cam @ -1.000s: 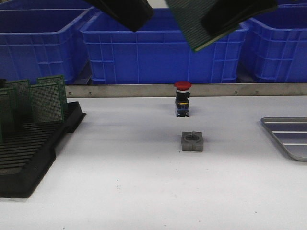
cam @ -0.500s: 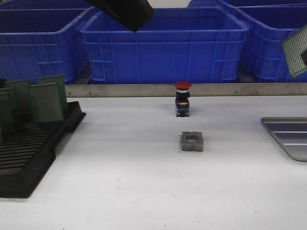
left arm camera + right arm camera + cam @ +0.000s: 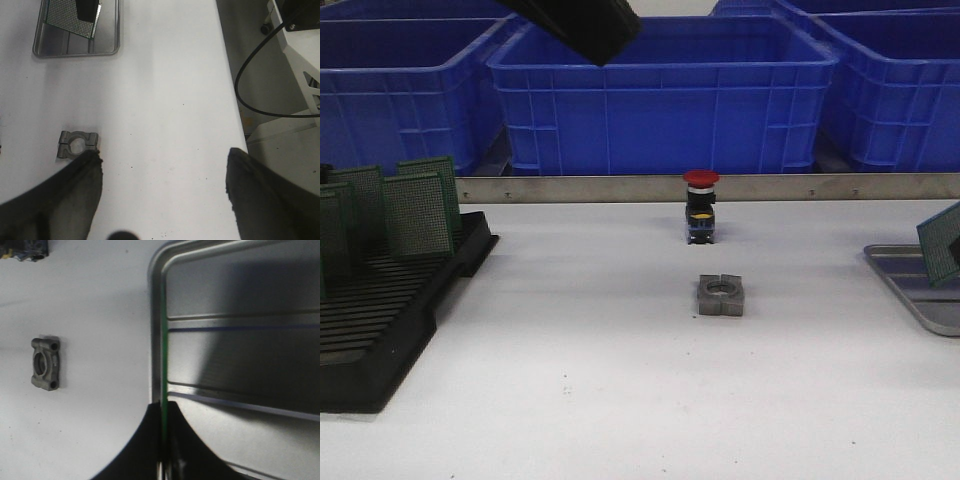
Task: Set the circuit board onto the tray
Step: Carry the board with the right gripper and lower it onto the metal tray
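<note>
Right wrist view: the right gripper (image 3: 163,450) is clamped on the circuit board (image 3: 163,340), seen edge-on as a thin green line between the dark fingers. The board hangs tilted over the inside of the tray (image 3: 240,365); whether it touches the floor, I cannot tell. From the front, only the board's corner (image 3: 942,243) shows at the right edge, above the tray (image 3: 910,285). The left gripper (image 3: 162,165) hovers high with its fingers spread wide, holding nothing, to the left of the grey metal block (image 3: 77,143) at mid-table.
</note>
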You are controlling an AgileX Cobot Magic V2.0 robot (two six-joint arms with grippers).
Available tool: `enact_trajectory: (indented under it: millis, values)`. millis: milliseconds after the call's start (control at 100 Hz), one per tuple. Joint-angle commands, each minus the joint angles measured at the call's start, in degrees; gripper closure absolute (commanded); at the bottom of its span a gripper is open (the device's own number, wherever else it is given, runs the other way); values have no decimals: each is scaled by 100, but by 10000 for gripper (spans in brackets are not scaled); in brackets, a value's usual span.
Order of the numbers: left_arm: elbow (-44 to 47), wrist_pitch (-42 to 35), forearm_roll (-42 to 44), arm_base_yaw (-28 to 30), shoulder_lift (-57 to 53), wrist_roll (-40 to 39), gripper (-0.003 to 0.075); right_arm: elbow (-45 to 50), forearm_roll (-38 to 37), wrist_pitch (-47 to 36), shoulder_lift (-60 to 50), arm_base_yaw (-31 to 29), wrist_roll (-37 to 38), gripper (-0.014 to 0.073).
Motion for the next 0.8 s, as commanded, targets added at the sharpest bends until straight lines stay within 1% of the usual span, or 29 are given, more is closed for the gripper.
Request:
enact_trajectory:
  millis: [0,90,250,390,510,580,650,790]
  values:
    - [-154,213,-379,-47,-265,-53,229,-162,241,34,-164,-30,-27,657]
    - [-154,213,-379,-47,-265,-53,229,-162,241,-66,-134,-30,-24,630]
    - [-154,213,-379,-47,-265,-53,229,-162,241,-71,-134,-30,-24,489]
    - [-154,213,-379,-47,-265,-53,229,-162,241,-66,-134,-30,-24,316]
    - [-154,213,-379,-47,-265,-53,229,-162,241,-97,-134,-30,-24,140]
    - [-154,213,-379,-47,-265,-53,229,-162,241,-96,-134,-30,-24,69]
    - [-154,213,-379,-47,-265,-53,229,-167,235,-116,-152,-30,-30,41]
    - [-154,213,-379,-47,-265,-53,229,-168,132,-256,-260,-30,-30,41]
